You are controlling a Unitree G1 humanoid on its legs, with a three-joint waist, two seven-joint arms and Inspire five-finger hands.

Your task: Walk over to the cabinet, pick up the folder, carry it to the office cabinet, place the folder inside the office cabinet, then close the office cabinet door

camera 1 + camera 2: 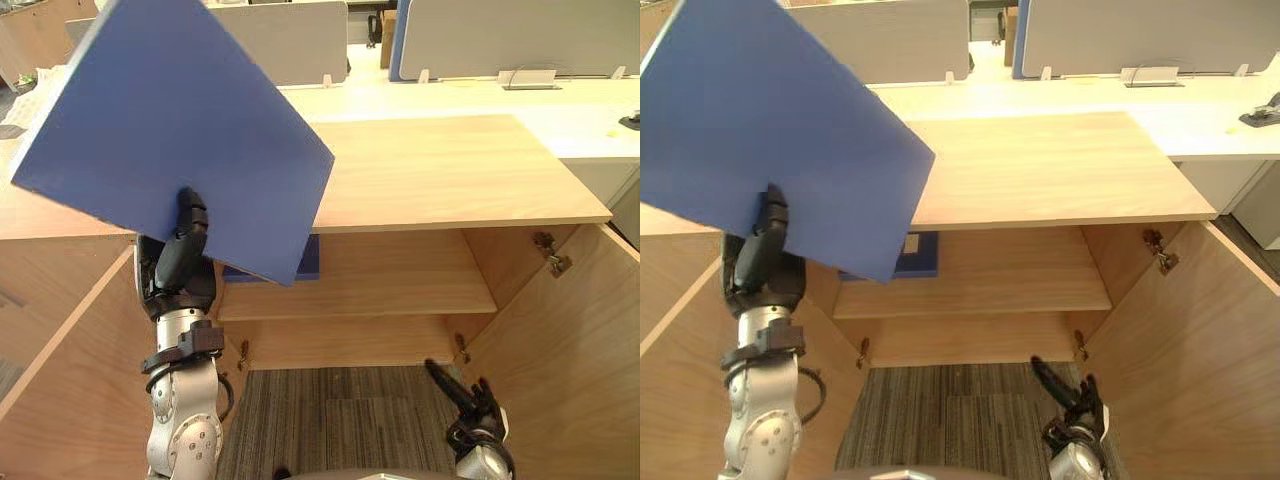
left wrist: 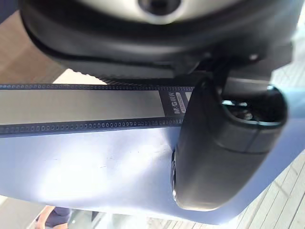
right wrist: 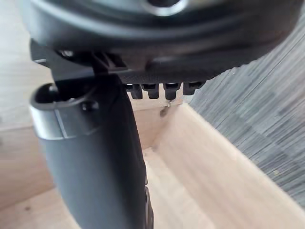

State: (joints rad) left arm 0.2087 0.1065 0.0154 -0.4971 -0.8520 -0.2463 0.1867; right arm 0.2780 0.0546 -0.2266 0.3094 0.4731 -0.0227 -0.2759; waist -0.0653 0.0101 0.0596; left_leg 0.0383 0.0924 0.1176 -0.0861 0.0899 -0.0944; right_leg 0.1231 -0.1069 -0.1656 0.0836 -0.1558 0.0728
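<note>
A light wooden office cabinet [image 1: 450, 170] takes up most of the head views. Its left door [image 1: 70, 400] and right door [image 1: 580, 350] are swung wide open, and one shelf [image 1: 390, 285] runs across the inside. Grey striped carpet [image 1: 340, 420] shows between the doors. Behind the cabinet are a white desk [image 1: 450, 95] and grey desk dividers [image 1: 500, 35].

A large blue folder [image 1: 170, 110] is held in the air over the cabinet's left side. It is tilted, with its lower corner hanging in front of the cabinet's top edge and just above the shelf opening. It is not inside the cabinet.

The left hand [image 1: 180, 265] is raised in front of the left door and grips the folder at its lower edge. Its thumb lies against the face turned to the camera. In the left wrist view the thumb [image 2: 219, 157] presses on the folder's blue cover beside a grey strip [image 2: 81, 107], so the folder is pinched between thumb and fingers.

The right hand [image 1: 470, 400] hangs low over the carpet near the right door. Its fingers are stretched out straight, pointing towards the cabinet, and it holds and touches nothing.

A second flat blue item [image 1: 312, 258] lies on the left end of the shelf, partly hidden behind the folder. A metal hinge [image 1: 552, 255] sits on the right door's inner face.
</note>
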